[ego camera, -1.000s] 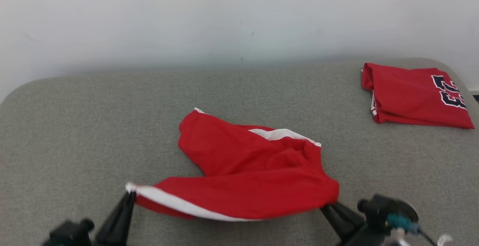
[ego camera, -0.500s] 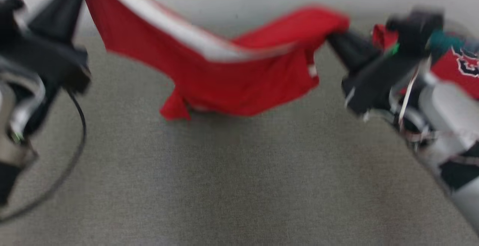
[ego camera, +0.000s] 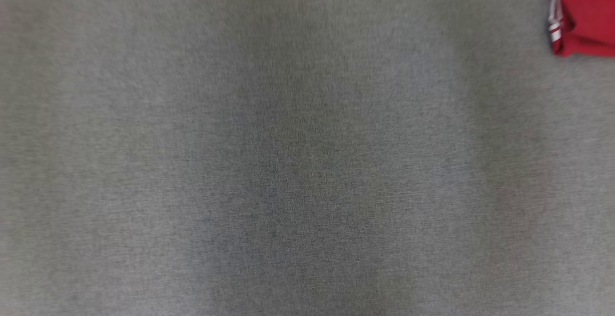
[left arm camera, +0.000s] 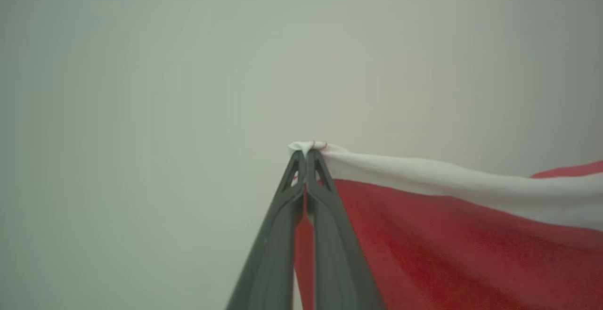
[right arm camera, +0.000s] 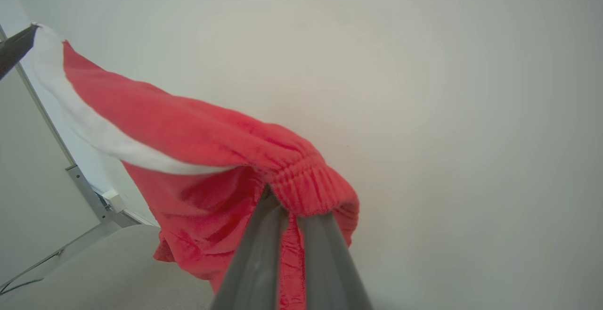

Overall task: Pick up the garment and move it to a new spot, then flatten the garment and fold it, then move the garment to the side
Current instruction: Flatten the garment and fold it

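Right wrist view: left tool point(left arm camera: 305, 155) pinches garment point(left arm camera: 447, 244) corner; right tool point(right arm camera: 291, 207), waistband point(right arm camera: 308, 187).

A grey, cloth-covered table point(ego camera: 288, 162) spans the head view, slightly blurred, its weave plain and even. In the upper right corner of the frame a folded red garment point(ego camera: 584, 13) lies on it, cut off by the frame edges, with white stripes along its left edge. In the right wrist view the same grey top point(right arm camera: 94, 272) shows at lower left.
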